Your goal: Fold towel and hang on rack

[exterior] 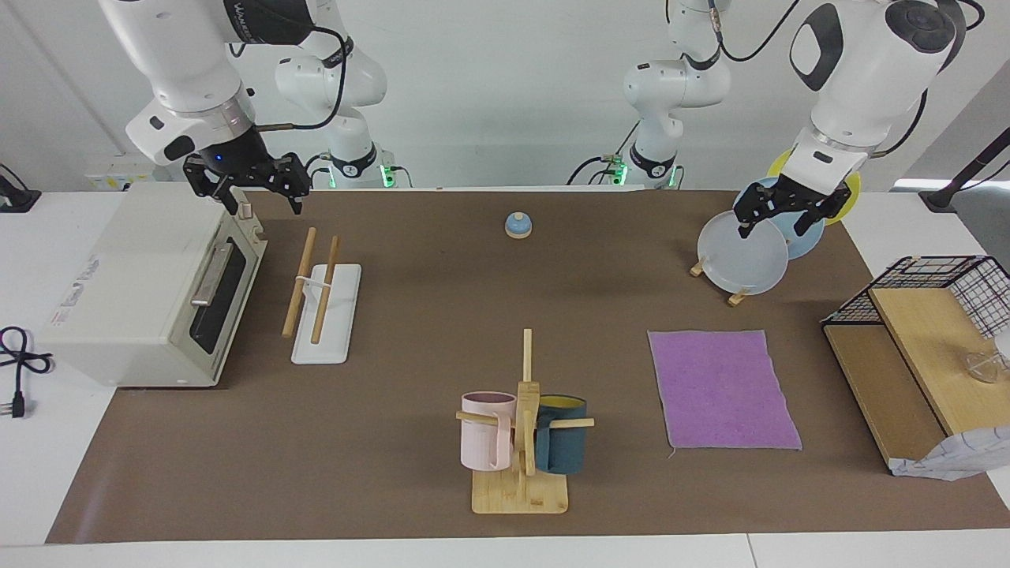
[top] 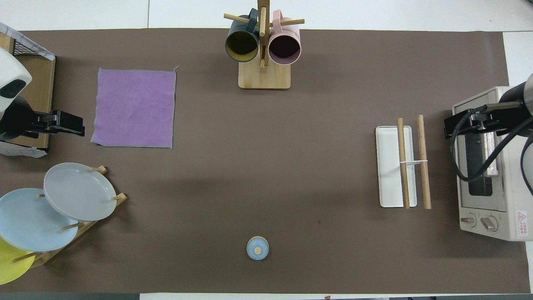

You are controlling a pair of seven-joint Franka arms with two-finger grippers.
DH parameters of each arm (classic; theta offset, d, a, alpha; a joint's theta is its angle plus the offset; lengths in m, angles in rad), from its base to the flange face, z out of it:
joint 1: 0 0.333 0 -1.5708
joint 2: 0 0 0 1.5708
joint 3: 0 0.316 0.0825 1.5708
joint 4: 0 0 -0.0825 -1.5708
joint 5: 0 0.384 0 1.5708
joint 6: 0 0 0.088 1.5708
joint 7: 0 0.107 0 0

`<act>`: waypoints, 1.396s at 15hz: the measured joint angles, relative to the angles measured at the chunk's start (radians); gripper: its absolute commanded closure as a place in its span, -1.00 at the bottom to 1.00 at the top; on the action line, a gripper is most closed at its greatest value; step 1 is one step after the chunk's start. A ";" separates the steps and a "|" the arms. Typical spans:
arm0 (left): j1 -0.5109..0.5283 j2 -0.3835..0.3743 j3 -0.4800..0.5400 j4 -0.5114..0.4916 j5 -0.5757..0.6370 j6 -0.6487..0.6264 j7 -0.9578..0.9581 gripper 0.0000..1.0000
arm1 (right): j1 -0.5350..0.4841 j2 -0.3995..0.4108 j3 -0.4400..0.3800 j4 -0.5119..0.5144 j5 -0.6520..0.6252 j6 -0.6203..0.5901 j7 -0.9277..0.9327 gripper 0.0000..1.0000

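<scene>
Towel (exterior: 722, 390) lay flat, purple face up; rack (exterior: 323, 293) stood well apart. Left gripper (exterior: 781, 214) and right gripper (exterior: 252, 193) hung raised, jaws spread.

The towel (exterior: 722, 390) lies flat and unfolded, purple face up, toward the left arm's end from the mug tree (exterior: 523, 426). The rack (exterior: 322, 296), two wooden rods on a white base, stands toward the right arm's end, nearer the robots.

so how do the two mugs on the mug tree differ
The pink mug is pale pink with a dark pinkish inside; the dark mug is dark teal with a yellow inside. The pink mug hangs toward the right arm's end of the table, the dark mug toward the left arm's end. Both hang on pegs of the wooden mug tree and look alike in size and shape.
</scene>
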 measured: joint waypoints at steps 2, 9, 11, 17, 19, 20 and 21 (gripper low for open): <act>-0.001 0.000 0.000 0.000 -0.001 -0.002 0.002 -1.00 | 0.000 0.000 0.000 0.000 0.000 0.000 0.000 -1.00; -0.001 -0.001 0.004 -0.001 -0.002 -0.015 0.002 -1.00 | 0.000 0.000 0.000 0.000 0.000 0.000 0.000 -1.00; 0.029 -0.002 0.008 -0.012 -0.005 0.002 0.002 -1.00 | 0.001 0.000 0.000 0.000 0.000 0.000 0.000 -1.00; 0.100 0.075 0.015 -0.217 -0.051 0.306 0.008 -1.00 | 0.009 0.000 0.006 0.000 0.000 0.000 0.000 -1.00; 0.124 0.170 0.015 -0.247 -0.052 0.426 0.049 -1.00 | 0.010 0.000 0.006 0.000 0.000 0.000 0.000 -1.00; 0.138 0.213 0.016 -0.255 -0.052 0.473 0.069 -1.00 | 0.010 0.000 0.006 0.000 0.000 0.000 0.000 -1.00; 0.156 0.245 0.016 -0.261 -0.052 0.505 0.083 -1.00 | 0.010 0.000 0.006 0.000 0.000 0.000 0.000 -1.00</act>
